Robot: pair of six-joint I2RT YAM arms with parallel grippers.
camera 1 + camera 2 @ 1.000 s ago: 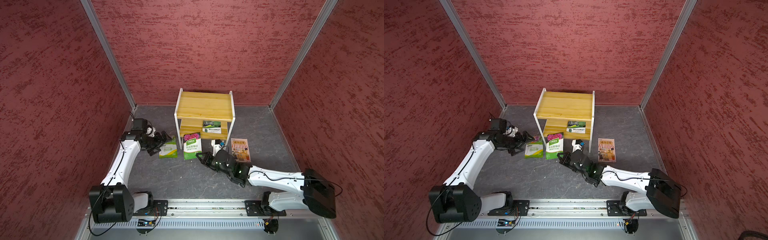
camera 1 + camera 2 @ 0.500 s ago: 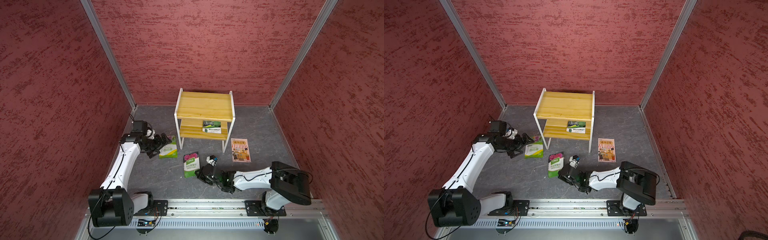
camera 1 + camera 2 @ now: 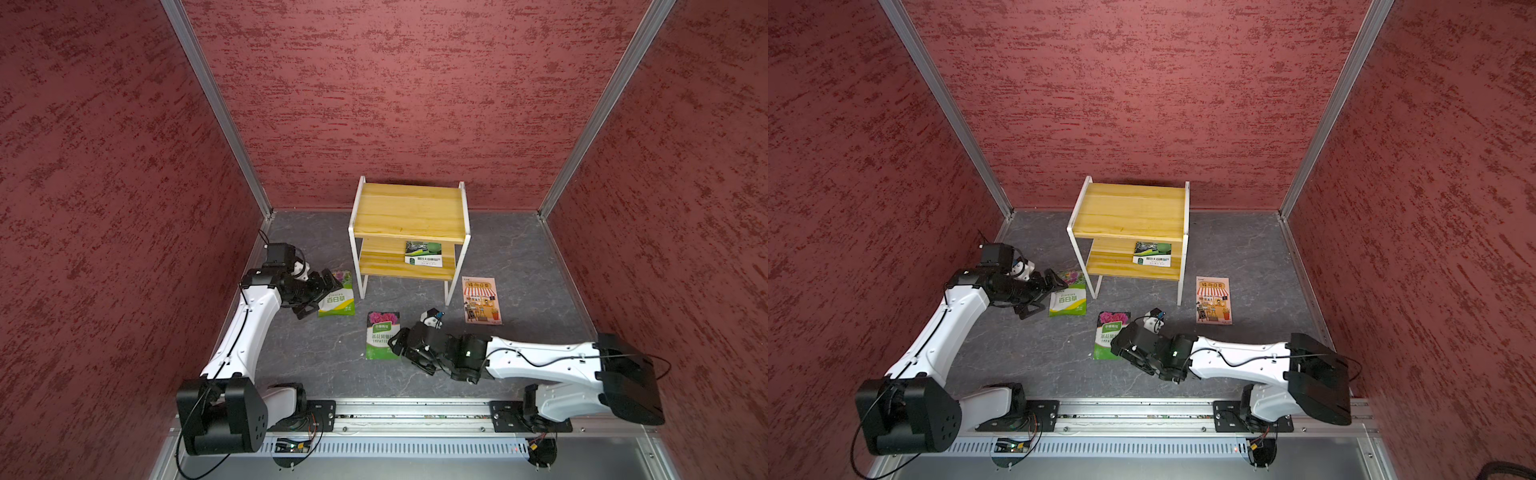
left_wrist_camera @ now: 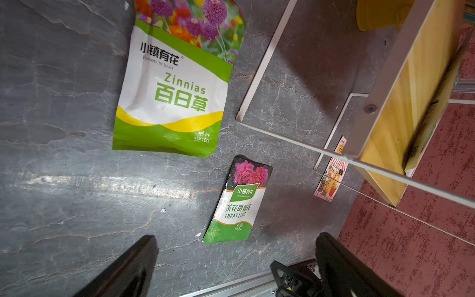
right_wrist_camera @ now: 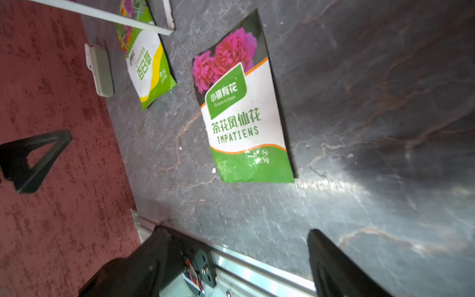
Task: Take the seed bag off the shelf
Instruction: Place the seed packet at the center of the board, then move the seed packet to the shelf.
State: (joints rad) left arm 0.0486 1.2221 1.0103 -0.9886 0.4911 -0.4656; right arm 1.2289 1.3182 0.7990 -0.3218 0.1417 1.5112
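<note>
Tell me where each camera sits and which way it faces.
Top views: high above the front rail, looking down and back at the shelf; left arm and right arm show whole.
Left wrist: on the left arm, looking down past the open left gripper at the Zinnias bag and shelf legs.
Right wrist: on the right arm, looking down past the open right gripper at the Impatiens bag.
Shared: both wrist views show the Zinnias and Impatiens bags; both top views also show the bag on the lower board.

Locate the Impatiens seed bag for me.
In a top view the Impatiens bag lies flat on the grey tabletop in front of the shelf, between the Zinnias bag and the open right pincer.
</note>
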